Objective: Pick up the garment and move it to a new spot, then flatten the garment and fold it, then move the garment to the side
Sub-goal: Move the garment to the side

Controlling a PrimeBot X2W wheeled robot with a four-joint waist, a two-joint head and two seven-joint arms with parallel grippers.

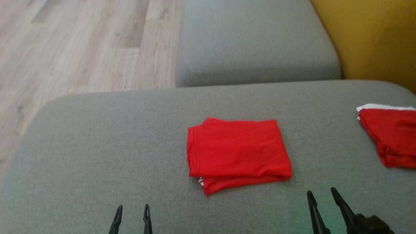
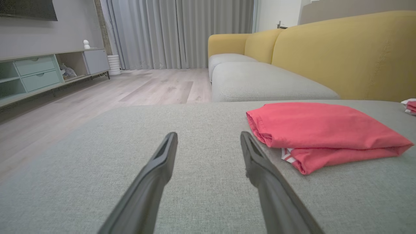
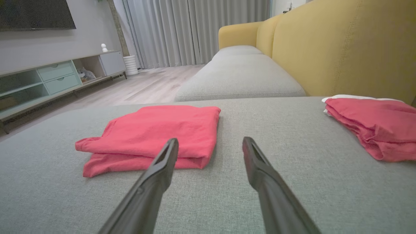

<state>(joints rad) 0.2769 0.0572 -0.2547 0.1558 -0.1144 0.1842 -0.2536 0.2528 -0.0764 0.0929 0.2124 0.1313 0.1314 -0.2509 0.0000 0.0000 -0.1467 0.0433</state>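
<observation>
A red garment (image 1: 237, 152) lies folded into a rectangle in the middle of the grey cushion (image 1: 97, 146); a bit of white trim peeks out at its near left corner. It also shows in the left wrist view as the garment (image 2: 321, 133) and in the right wrist view as the garment (image 3: 156, 136). My left gripper (image 1: 132, 208) hovers open near the cushion's front edge, left of the garment and apart from it. My right gripper (image 1: 321, 192) stands open just in front of the garment's right corner, holding nothing. Both pairs of fingers are empty, seen at the left gripper (image 2: 208, 138) and the right gripper (image 3: 210, 143).
A second folded red and white cloth (image 1: 390, 136) lies at the cushion's right edge. Another grey seat cushion (image 1: 256, 42) sits beyond, with a yellow sofa back (image 1: 373, 35) to the right. Wooden floor (image 1: 71, 48) lies to the left. A low cabinet (image 2: 39, 74) and curtains stand farther off.
</observation>
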